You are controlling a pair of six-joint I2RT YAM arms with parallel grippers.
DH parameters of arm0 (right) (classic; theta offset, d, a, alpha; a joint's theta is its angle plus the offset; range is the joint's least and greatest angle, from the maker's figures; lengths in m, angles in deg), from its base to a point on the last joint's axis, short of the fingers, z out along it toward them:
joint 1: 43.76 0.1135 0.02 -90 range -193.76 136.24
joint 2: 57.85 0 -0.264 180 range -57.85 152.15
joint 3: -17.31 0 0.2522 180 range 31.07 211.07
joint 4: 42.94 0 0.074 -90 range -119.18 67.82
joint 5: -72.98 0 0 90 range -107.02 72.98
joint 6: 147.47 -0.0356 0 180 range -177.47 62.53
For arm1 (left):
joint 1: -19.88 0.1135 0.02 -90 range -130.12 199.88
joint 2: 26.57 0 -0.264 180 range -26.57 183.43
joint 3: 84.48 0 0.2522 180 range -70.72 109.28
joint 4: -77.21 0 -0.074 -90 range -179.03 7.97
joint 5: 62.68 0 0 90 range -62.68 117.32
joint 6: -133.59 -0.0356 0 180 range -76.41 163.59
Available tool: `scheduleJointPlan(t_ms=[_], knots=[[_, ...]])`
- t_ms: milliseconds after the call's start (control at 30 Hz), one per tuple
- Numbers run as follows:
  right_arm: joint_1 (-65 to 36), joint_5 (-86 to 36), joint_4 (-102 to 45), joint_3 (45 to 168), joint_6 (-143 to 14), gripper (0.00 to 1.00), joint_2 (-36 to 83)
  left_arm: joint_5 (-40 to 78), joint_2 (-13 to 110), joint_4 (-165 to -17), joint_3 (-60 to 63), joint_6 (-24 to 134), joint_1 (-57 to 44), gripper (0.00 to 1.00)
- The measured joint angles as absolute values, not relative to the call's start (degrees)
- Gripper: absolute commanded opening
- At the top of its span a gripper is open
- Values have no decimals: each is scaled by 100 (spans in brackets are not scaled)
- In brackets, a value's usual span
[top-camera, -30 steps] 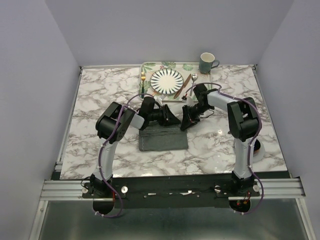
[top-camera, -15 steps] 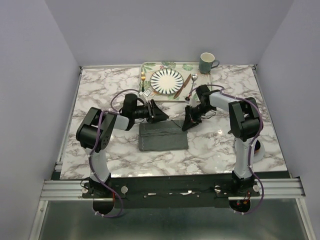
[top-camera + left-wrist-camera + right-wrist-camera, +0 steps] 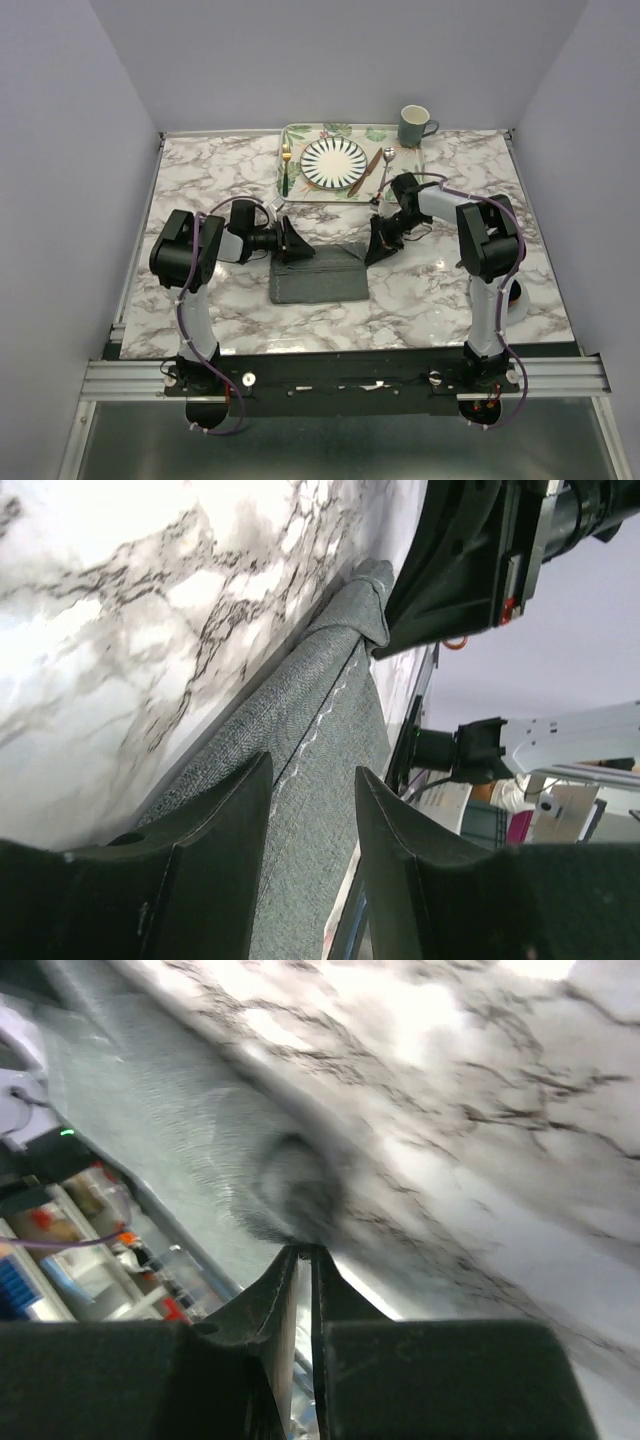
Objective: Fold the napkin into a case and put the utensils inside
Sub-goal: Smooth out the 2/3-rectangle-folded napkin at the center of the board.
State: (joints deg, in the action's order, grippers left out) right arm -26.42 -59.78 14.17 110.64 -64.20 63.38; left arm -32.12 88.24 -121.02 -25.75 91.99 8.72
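The dark grey woven cloth napkin (image 3: 318, 278) lies mid-worktop in front of both arms, folded to a flat rectangle; its long axis runs left to right across the white marbled worktop (image 3: 200, 190), with the pale stitched border along the far edge; the far right corner is bunched and lifted because the right tool (image 3: 372, 250) is clenched on it, its fingers (image 3: 285, 1290) nearly meeting; the left tool (image 3: 300, 248) is released at the far left corner, its fingers (image 3: 225, 830) straddling that edge, probably to take the matching corner so the next fold comes square; beyond, the gold fork (image 3: 285, 165), brownish knife (image 3: 358, 172) and silver spoon (image 3: 386, 162) lie roughly near-to-far on the leaf-printed tray (image 3: 300, 130), flanking the striped plate (image 3: 333, 162).
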Motion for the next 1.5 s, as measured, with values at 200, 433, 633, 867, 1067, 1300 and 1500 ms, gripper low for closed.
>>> scheduleJointPlan(t_ms=[200, 433, 633, 867, 1067, 1300, 1500], knots=[[-2672, -5862, 1483, 10968, -6380, 17, 6351, -3463, 8443, -11448, -2776, 8570, 1232, 56], [-2668, -5860, 1505, 10968, -6238, 20, 6309, -3378, 7226, -9872, -2583, 7328, 1364, 55], [-2620, -5853, 1559, 10922, -6026, 27, 6154, -2860, 6577, -8102, -1825, 5278, 1300, 52], [-2648, -5864, 1867, 11396, -5801, 48, 5468, -2552, 6671, -7562, -1855, 4749, 950, 51], [-2642, -5879, 1660, 12703, -6114, 52, 5562, -2065, 6828, -7591, -1855, 4651, 210, 49], [-2403, -5866, 1539, 12946, -6406, 53, 6088, -1606, 7342, -7704, -1779, 4686, -46, 47], [-2196, -5864, 1544, 12943, -6612, 53, 6478, -1575, 7593, -7735, -1543, 4708, -156, 46]])
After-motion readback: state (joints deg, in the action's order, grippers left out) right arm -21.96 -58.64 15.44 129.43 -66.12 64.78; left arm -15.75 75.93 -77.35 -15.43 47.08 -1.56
